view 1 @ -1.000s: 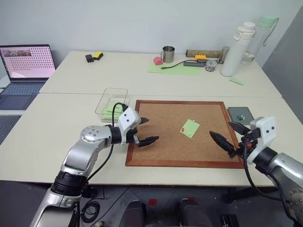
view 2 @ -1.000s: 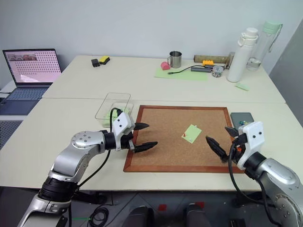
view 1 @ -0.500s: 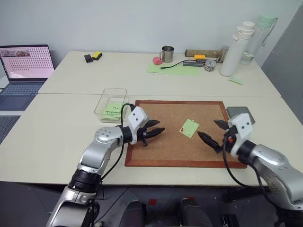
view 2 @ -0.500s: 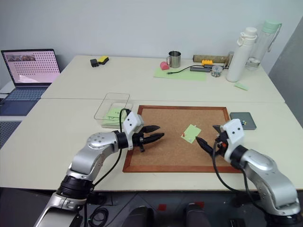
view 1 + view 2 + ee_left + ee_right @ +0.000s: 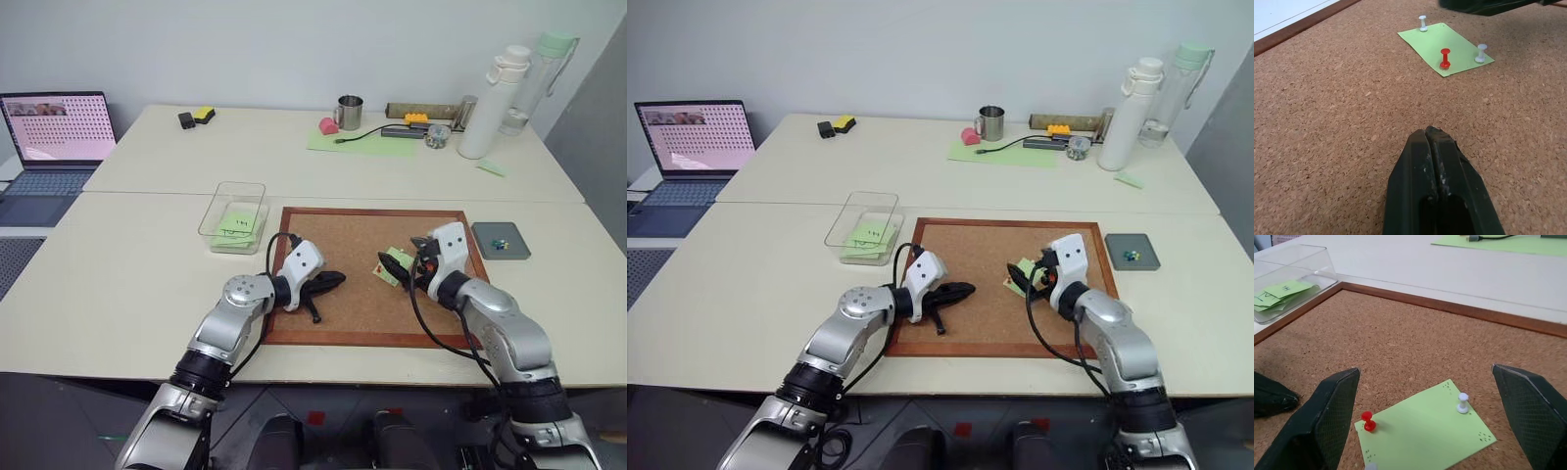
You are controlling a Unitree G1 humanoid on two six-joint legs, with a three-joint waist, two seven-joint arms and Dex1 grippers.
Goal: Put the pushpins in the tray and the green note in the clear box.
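The main risk, as I judge it, lies with the pushpins [image 5: 1367, 421]: three of them stand in the green note [image 5: 1425, 432], one red and two pale, and each head is so small that the right gripper [image 5: 1427, 423], whose jaws stand released and wide on either side of the note, could close on the paper or on two pins at once instead of a single head. A pull that is not straight up might tear the thin sheet or drag it across the cork board [image 5: 343, 235], and a pin that slips free could roll over the board or drop off the tabletop [image 5: 127, 264]. The left gripper [image 5: 1432, 142], its jaws clenched on nothing and its tip low over the cork well short of the note, could knock against the right arm if both close in on the same small patch. The note is a plain light green square lying flat on the cork, right of centre in the left eye view, with faint pinholes near its corners. The tray [image 5: 501, 240], dark grey and low-rimmed, sits on the tabletop just beyond the board's right edge and already holds a few tiny coloured specks, too small to name. The clear box [image 5: 234, 215] stands off the board's upper left corner with scribbled green notes [image 5: 236, 227] inside.
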